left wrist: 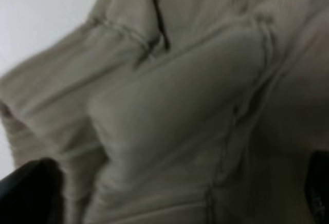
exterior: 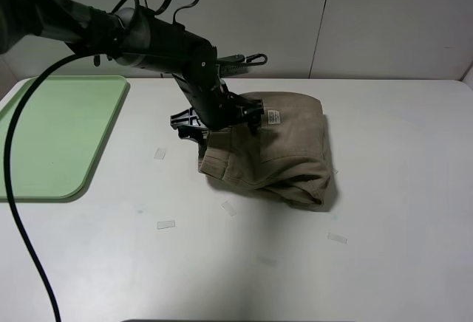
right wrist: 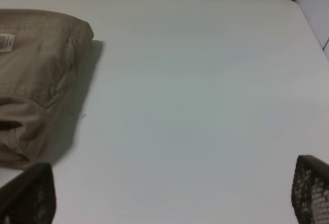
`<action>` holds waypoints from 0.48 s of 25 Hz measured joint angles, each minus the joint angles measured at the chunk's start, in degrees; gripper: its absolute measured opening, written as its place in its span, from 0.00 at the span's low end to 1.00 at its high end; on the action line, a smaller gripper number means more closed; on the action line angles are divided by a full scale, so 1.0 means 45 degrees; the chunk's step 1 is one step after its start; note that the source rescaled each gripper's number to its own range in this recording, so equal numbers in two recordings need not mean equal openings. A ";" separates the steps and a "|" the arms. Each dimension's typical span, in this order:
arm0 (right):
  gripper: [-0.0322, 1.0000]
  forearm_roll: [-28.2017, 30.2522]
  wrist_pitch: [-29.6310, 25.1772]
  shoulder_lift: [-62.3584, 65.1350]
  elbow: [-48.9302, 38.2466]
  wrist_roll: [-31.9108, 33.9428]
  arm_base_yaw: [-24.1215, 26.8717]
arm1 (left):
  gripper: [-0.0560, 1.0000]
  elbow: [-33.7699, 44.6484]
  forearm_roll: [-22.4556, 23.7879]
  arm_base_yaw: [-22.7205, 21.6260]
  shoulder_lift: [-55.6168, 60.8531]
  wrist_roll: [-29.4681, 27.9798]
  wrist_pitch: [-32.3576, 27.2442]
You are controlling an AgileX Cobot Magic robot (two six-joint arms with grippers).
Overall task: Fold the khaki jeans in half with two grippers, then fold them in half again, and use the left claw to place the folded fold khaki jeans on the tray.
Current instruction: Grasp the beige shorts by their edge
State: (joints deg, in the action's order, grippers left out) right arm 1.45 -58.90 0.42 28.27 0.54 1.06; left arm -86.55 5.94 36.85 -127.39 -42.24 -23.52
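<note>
Your right gripper (right wrist: pixel 169 196) is hanging over the bare white table (exterior: pixel 399 159), jaws spread wide and gripping nothing. The folded khaki jeans (exterior: pixel 277 152) are lying mid-table. Your left gripper (exterior: pixel 214 119) is pressing at their left edge, jaws wide apart. The tray (exterior: pixel 52 137) is sitting far left.

Left arm is reaching in from the tabletop's far left corner, left gripper (exterior: pixel 214 119) pointing downward, jaws wide. Right gripper (right wrist: pixel 169 196) is hovering, jaws wide.
</note>
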 joint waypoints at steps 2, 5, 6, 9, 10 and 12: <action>1.00 0.0000 0.0000 0.0000 0.0000 0.0000 0.0000 | 1.00 0.0027 -0.0174 0.0149 -0.0155 -0.0139 -0.0011; 1.00 0.0000 0.0000 0.0000 0.0000 0.0000 0.0000 | 1.00 0.0079 -0.0377 0.0225 -0.0273 -0.0180 -0.0125; 1.00 0.0000 0.0000 0.0000 0.0000 0.0000 0.0000 | 1.00 0.0079 -0.0478 0.0225 -0.0273 -0.0193 -0.0344; 1.00 0.0000 0.0000 0.0000 0.0000 0.0000 0.0000 | 1.00 -0.0003 -0.0664 0.0239 -0.0256 -0.0221 -0.1081; 1.00 0.0000 0.0000 0.0000 0.0000 0.0000 0.0000 | 1.00 -0.0068 -0.0754 0.0239 -0.0256 -0.0232 -0.1464; 1.00 0.0000 0.0000 0.0000 0.0000 0.0000 0.0000 | 1.00 -0.0219 -0.0795 0.0239 -0.0256 -0.0244 -0.2023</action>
State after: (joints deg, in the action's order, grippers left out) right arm 1.45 -58.90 0.42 28.27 0.54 1.06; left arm -87.53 2.36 37.93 -128.54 -43.34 -32.63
